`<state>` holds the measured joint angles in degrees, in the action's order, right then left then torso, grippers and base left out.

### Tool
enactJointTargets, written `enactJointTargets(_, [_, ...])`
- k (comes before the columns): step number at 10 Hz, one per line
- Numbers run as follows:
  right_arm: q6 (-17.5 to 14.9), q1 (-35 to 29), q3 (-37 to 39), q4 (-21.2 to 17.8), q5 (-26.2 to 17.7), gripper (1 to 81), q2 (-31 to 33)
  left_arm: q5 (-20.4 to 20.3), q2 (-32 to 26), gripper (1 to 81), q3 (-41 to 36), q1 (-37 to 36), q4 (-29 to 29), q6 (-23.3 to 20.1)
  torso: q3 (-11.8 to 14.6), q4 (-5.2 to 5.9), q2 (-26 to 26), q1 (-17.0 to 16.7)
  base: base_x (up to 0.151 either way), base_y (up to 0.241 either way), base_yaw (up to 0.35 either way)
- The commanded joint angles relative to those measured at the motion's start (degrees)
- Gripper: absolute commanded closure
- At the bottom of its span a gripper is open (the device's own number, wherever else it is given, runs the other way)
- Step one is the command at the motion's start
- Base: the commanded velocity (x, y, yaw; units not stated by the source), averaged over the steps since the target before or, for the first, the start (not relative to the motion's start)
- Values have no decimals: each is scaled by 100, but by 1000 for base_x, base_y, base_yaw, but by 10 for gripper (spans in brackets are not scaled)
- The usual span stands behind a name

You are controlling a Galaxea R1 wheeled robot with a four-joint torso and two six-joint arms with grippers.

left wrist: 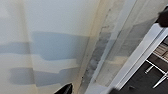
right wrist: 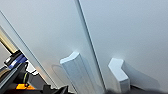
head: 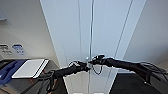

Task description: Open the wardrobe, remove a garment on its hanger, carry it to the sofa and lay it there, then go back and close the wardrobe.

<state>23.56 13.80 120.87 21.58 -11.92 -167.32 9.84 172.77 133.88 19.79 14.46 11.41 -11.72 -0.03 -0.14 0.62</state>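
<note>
I had both grippers, left (head: pixel 83 66) and right (head: pixel 96 60), up at the handles (right wrist: pixel 75 72) of the shut wardrobe (head: pixel 105 27); both were fully open. Opening was in hand; next needed a firm grip and an outward pull.

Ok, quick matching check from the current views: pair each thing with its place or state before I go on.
Things:
1. wardrobe
2. left gripper
3. right gripper
4. pair of handles

Places or states:
A. at the centre seam, coming from the right
B. doors closed
C. white, one on each side of the seam
D. at the centre seam, coming from the left

Pairs: 1-B, 2-D, 3-A, 4-C
</note>
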Motion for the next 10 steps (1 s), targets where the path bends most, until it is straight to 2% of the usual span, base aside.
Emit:
enactJointTargets(1, [8, -980, -240, -4, 58, 10, -103, -34, 328, 10, 357, -998, 153, -16, 0, 0, 0, 0, 0, 0, 0])
enactJointTargets(6, [43, -962, -232, -4, 164, 10, -94, -52, 813, 10, 930, -998, 198, -25, 0, 0, 2, 0, 0, 0, 0])
enactJointTargets(10, [43, -927, -293, -57, 208, 10, -112, -130, 909, 10, 571, -972, 171, -16, 0, 0, 2, 0, 0, 0, 0])
